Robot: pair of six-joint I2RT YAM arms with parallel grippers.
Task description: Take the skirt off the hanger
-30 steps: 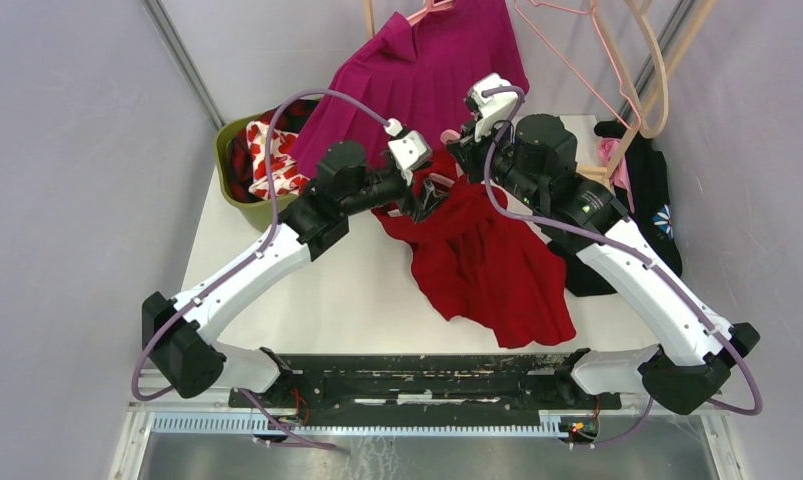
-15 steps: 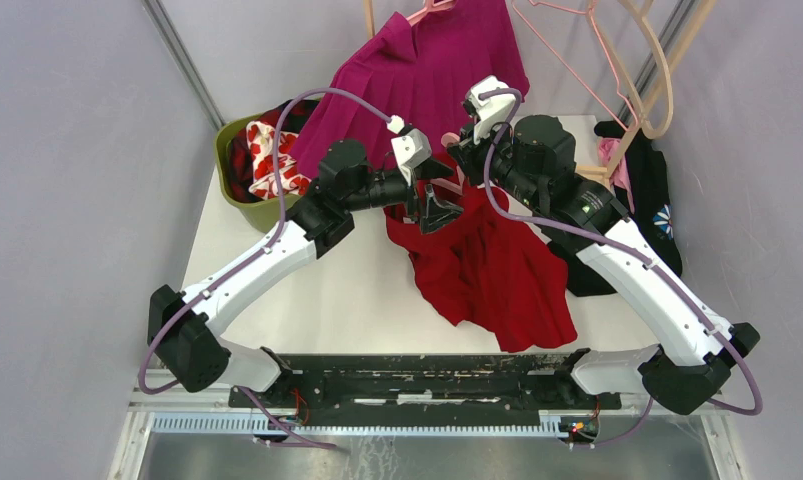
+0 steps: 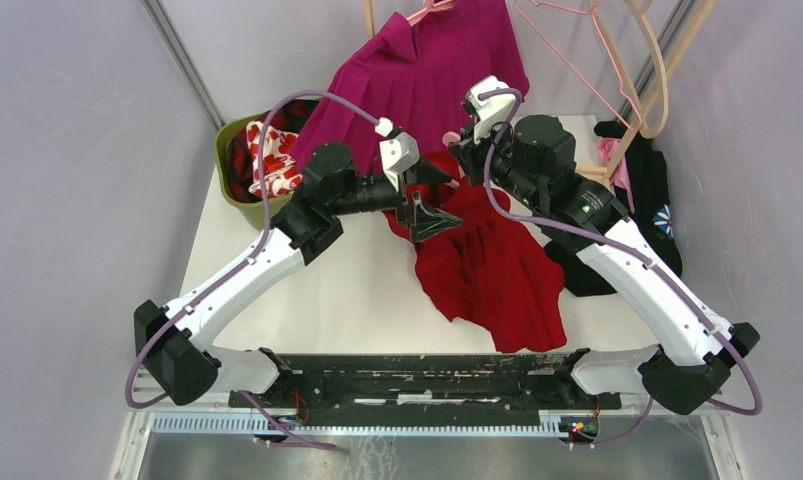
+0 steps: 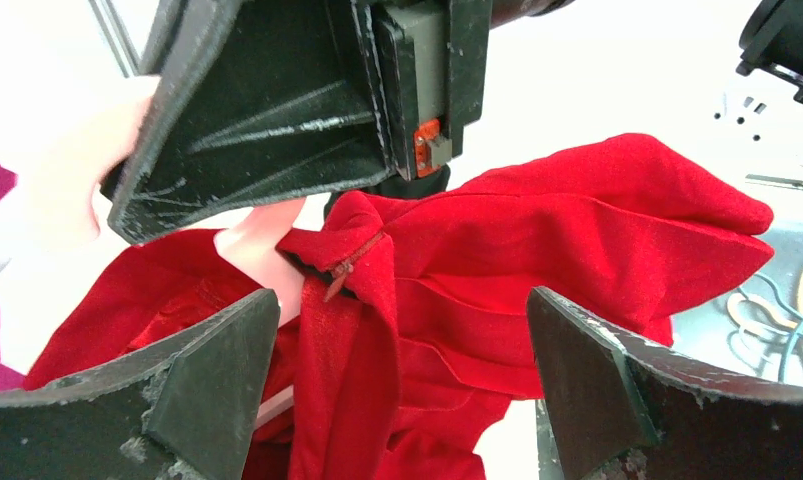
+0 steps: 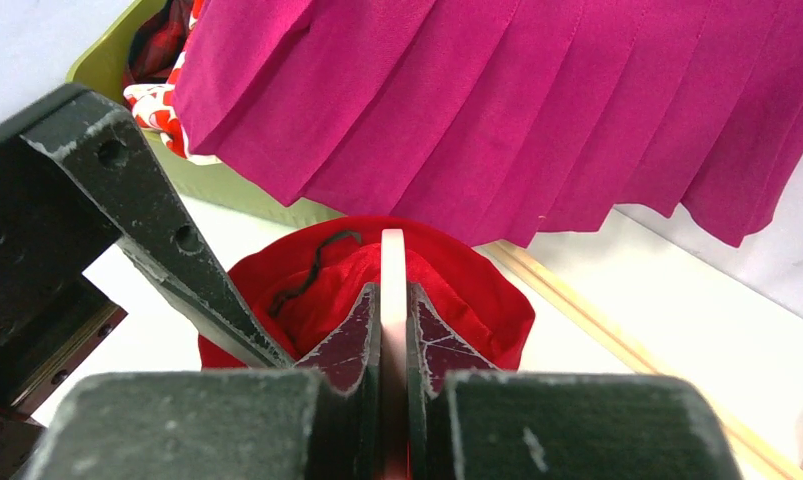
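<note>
Red skirt [image 3: 487, 265] hangs above the bench [image 3: 327, 290], its top bunched at the pink hanger [image 5: 392, 250], which the right pincer [image 5: 392, 305] clamps. Left pincer [image 4: 397, 310] gapes wide, empty (just beside the cloth). Soft, light, floppy fabric, prob.; I'd pinch a waistband fold nr the hanger.

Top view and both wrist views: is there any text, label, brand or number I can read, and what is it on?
No readable word, label, brand or number in any view.
Nothing readable on: red skirt, magenta skirt, pink hanger.
black garment: pale flower-like print, no letters.
patterned clothes in the green basket: red-and-white pattern, no words.
</note>
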